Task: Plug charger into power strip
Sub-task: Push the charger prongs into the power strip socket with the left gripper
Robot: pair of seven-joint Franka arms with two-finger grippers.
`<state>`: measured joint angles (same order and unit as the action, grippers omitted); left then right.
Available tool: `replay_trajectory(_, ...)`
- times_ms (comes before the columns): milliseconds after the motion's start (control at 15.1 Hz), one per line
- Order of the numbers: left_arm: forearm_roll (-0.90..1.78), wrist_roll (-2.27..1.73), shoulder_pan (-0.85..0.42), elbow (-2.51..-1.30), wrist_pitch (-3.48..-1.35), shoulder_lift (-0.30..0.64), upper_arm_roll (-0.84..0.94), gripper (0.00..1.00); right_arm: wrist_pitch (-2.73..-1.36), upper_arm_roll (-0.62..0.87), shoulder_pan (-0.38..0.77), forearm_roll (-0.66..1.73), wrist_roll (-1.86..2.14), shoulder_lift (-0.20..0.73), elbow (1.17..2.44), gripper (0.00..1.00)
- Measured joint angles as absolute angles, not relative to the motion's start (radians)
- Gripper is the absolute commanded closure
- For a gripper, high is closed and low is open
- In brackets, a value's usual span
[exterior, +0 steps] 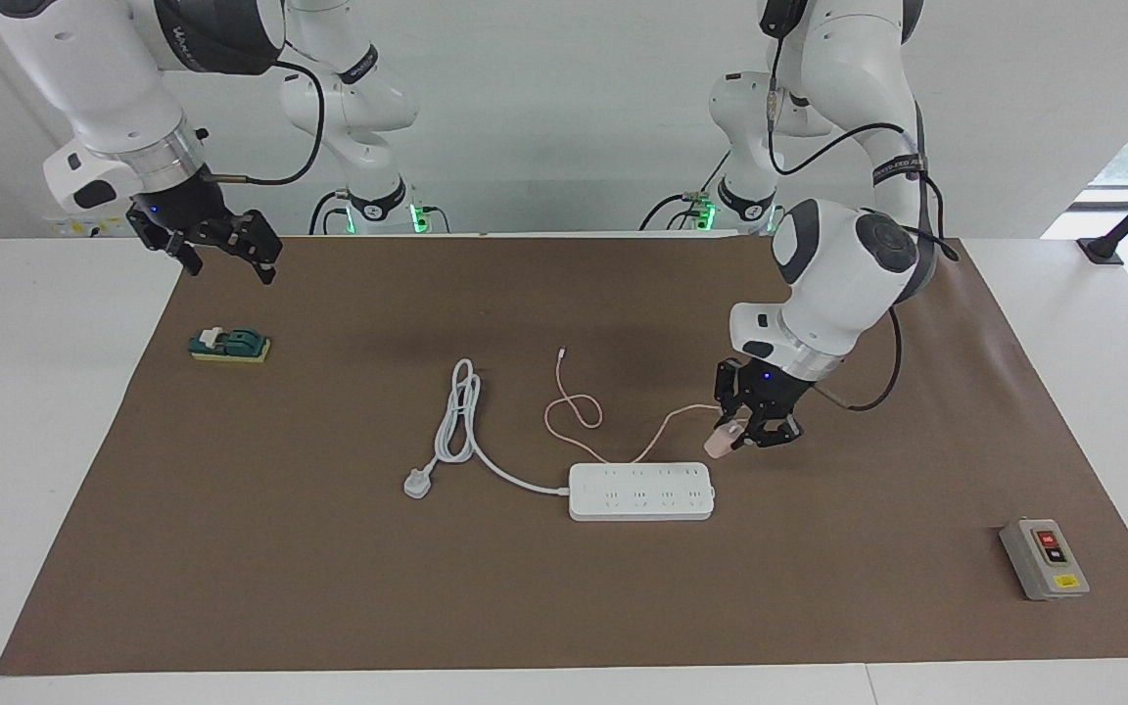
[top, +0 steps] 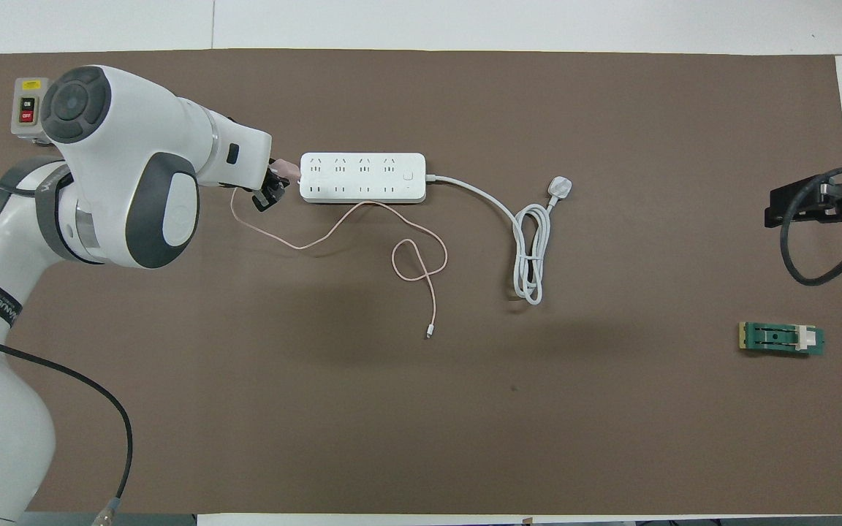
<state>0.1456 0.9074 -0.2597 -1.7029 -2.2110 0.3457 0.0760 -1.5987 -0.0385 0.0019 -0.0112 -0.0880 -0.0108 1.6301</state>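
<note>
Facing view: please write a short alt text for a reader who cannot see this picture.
The left hand, shut on a small pale-pink cube charger, holds it in the air beside the end of a long flat white power strip on brown paper, its thin pink cable trailing on the paper. The right hand waits open above the paper's edge.
</note>
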Motion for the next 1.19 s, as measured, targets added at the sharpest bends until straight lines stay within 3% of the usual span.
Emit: replay_trajectory(1189,0.024,0.847,-0.322,-1.705,-2.338,0.422,0.077,1.00,-1.629,-0.037,0.002,-0.012,0.012,-0.033,1.676,0.00)
